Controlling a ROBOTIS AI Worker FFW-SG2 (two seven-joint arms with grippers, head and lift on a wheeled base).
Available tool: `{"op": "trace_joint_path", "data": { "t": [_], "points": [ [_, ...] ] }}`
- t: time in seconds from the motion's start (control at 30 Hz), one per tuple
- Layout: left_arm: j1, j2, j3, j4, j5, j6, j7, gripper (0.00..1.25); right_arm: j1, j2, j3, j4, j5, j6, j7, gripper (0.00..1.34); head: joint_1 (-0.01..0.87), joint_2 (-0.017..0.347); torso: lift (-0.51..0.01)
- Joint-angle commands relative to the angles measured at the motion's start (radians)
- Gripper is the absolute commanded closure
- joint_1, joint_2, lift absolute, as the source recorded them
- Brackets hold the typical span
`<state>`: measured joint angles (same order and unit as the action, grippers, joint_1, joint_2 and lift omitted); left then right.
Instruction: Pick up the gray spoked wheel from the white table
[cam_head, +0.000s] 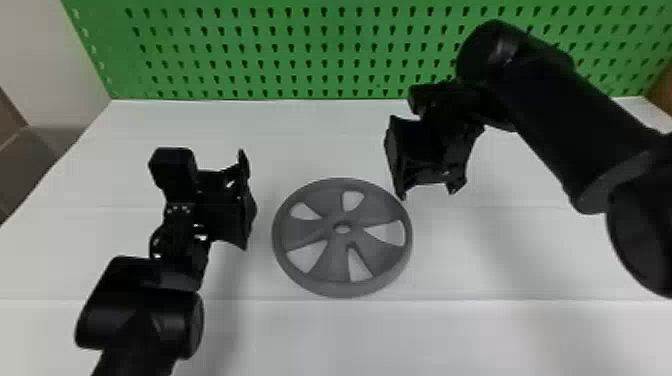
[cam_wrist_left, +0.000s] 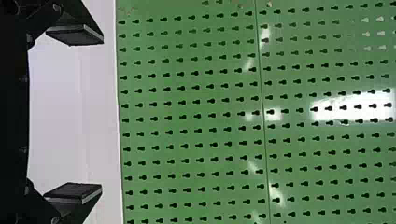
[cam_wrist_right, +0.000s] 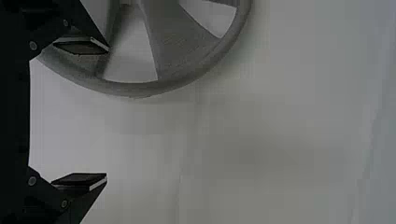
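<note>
white desk (cam_head: 475, 330), green perforated panel (cam_head: 320, 56) behind. gray spoked wheel (cam_head: 332, 262) flat mid-desk; black two-fingered left tool (cam_wrist_left: 102, 115), black two-fingered right tool (cam_wrist_right: 107, 113) either side, both spread, empty. best lower both to opposite rims, press evenly, lift together. wheel's broad face up; round, no long axis.

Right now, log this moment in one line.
gray spoked wheel: lying on white table | left gripper: open, left of wheel | right gripper: open, wheel's far right side | pickup: not yet
</note>
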<state>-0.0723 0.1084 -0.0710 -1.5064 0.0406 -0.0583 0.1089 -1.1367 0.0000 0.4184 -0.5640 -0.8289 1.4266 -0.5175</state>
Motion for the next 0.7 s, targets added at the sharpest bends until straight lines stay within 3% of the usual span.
{"op": "trace_joint_path", "data": {
  "t": [0.0,0.2,0.67],
  "points": [
    [-0.001,0.0,-0.001,0.0,-0.001,0.0,0.0,0.16,0.018,0.001,-0.006,0.009,-0.079,-0.011,-0.022,0.31,0.773,0.066,-0.081],
    [-0.001,0.0,-0.001,0.0,-0.001,0.0,0.0,0.16,0.023,0.001,0.022,0.032,-0.153,-0.029,-0.032,0.31,0.773,0.066,-0.081],
    [-0.004,0.0,-0.001,0.0,-0.001,0.002,0.0,0.16,0.014,0.001,0.002,0.062,-0.173,-0.031,-0.032,0.31,0.773,0.066,-0.081]
  ]
}}
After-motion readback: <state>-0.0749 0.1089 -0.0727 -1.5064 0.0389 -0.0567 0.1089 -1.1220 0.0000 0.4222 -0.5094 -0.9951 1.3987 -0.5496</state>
